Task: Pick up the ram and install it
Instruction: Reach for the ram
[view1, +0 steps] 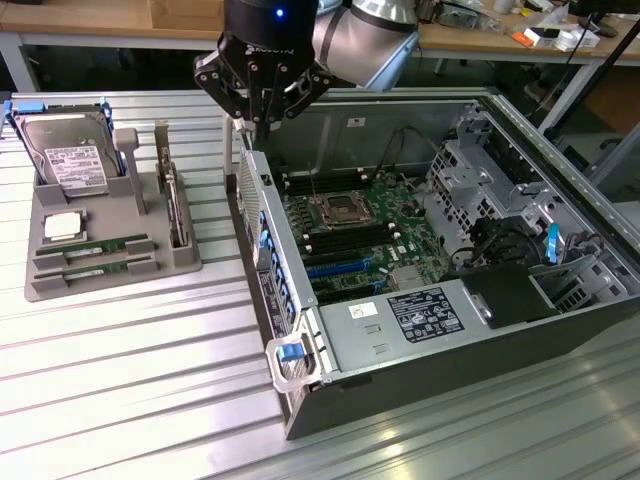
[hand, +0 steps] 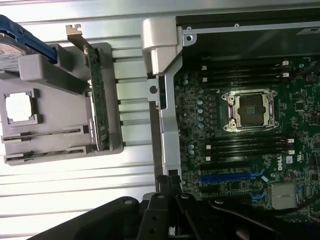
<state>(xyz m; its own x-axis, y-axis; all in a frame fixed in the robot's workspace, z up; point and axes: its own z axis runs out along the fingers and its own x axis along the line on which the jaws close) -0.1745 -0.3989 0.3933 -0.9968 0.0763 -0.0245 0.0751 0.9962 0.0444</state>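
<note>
The tool (view1: 256, 128) hangs over the side wall of the open computer case (view1: 262, 215), fingers pinched right together with nothing between them. Empty-handed, then. In the wrist view the tool (hand: 169, 182) sits right at that wall's edge, with the motherboard (hand: 240, 150) on one side of it and the grey parts tray (hand: 50, 75) on the other.

And there's the ram (view1: 100, 246), well apart from the tool, out past the case wall, lower down on the tray, off to the exterior view's left. It lies low in its slot, untouched, green edge up, label showing. Its long axis runs crosswise to the case wall, so one end points roughly back toward the tool's side. The wrist view shows the ram (hand: 45, 134) the same way.

Just beyond it, farther from the tool, there's a second green strip (view1: 95, 266), likely another stick. Between tool and ram stands an upright card (view1: 176, 205). The tray rests on the ribbed worktop (view1: 130, 350).
</note>
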